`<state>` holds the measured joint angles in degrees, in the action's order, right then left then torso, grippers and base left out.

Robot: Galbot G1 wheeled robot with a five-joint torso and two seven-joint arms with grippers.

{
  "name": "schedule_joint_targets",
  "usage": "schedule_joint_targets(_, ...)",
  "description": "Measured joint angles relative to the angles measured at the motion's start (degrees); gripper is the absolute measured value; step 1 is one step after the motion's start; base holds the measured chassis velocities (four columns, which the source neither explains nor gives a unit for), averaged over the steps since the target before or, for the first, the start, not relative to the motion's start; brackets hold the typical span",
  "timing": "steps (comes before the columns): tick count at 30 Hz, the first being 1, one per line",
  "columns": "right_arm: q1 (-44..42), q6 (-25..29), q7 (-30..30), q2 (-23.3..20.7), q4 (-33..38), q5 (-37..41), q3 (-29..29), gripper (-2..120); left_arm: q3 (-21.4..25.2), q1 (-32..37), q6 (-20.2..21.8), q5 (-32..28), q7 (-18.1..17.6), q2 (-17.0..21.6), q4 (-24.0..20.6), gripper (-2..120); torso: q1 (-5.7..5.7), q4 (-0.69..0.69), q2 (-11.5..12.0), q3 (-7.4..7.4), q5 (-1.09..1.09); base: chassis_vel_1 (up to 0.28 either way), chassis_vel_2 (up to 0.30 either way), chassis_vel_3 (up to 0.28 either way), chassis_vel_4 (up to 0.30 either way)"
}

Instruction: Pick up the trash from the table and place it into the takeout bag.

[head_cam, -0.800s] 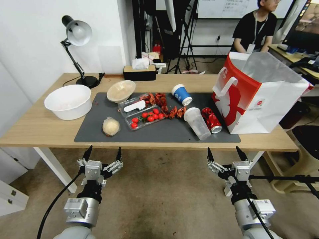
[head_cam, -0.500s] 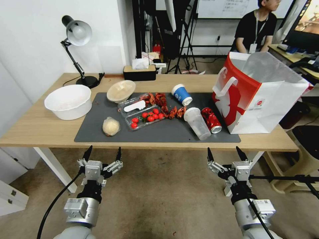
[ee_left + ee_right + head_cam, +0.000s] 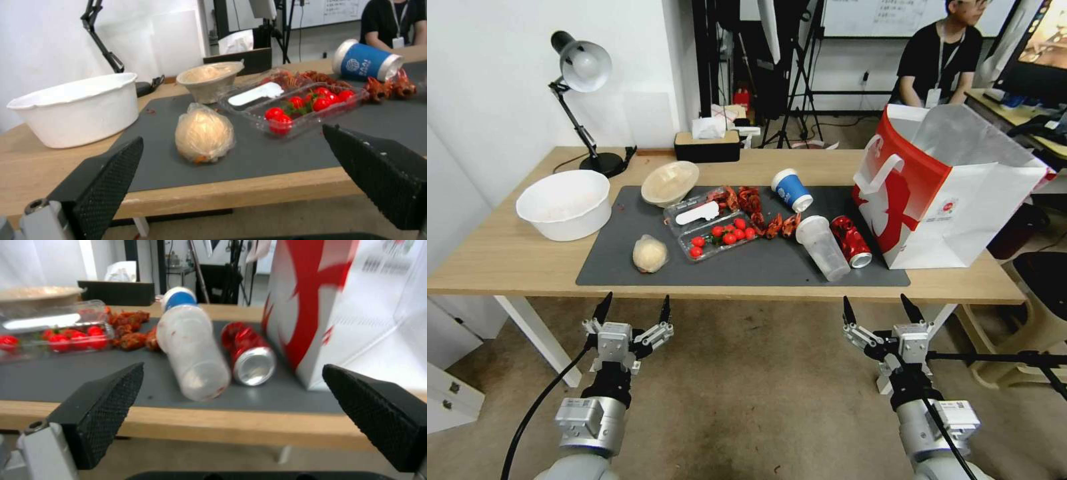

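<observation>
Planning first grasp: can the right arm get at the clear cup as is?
Probably yes. The clear plastic cup lies on its side near the table front edge, straight ahead of the open right tool; nothing between, red can beside it.

Long light-wood table (image 3: 507,260), white legs, beyond both open jaws. Bears dark grey rectangular mat (image 3: 760,267), big white bowl (image 3: 564,203), black desk lamp (image 3: 584,100), red-and-white paper takeout bag (image 3: 947,193).
</observation>
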<state>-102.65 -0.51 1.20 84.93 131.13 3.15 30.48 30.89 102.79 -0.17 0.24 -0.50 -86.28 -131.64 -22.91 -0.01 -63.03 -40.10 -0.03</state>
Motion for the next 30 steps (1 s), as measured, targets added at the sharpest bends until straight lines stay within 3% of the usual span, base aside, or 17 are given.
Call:
schedule_joint_targets(2, 0.3, -0.5, 0.8, -0.6, -0.5, 2.1, -0.8, 100, -1.4, -0.7, -0.4, 0.8, -1.4, -0.9, 0.4, 100, 0.00, 0.05, 0.0, -0.01, 0.11, 0.000, 0.000, 0.000, 0.000)
schedule_joint_targets(4, 0.5, -0.7, 1.4, -0.4, -0.5, 2.9, -1.3, 100, -6.4, -3.4, -1.9, 3.1, -5.1, -3.9, 1.6, 100, -0.01, 0.00, 0.0, 0.00, -0.06, 0.000, 0.000, 0.000, 0.000)
schedule_joint_targets(6, 0.5, -0.7, 1.5, 0.0, -0.2, 2.9, -1.2, 100, -8.4, -4.4, -3.6, 3.2, -6.5, -4.9, 1.8, 100, -0.01, 0.00, 0.0, -0.02, 0.07, 0.000, 0.000, 0.000, 0.000)
schedule_joint_targets(14, 0.0, -0.7, 1.5, 0.6, 1.4, 2.7, -0.5, 100, -7.9, -5.2, -5.7, 1.3, -5.8, -4.0, 2.1, 100, -0.01, 0.01, 0.0, -0.01, 0.01, 0.000, 0.000, 0.000, 0.000)
schedule_joint_targets(30, -0.3, -0.7, 1.5, 0.6, 1.8, 2.6, 0.1, 100, -7.1, -5.6, -6.0, 0.4, -5.3, -3.5, 2.1, 100, 0.00, 0.01, 0.0, -0.01, 0.03, 0.000, 0.000, 0.000, 0.000)
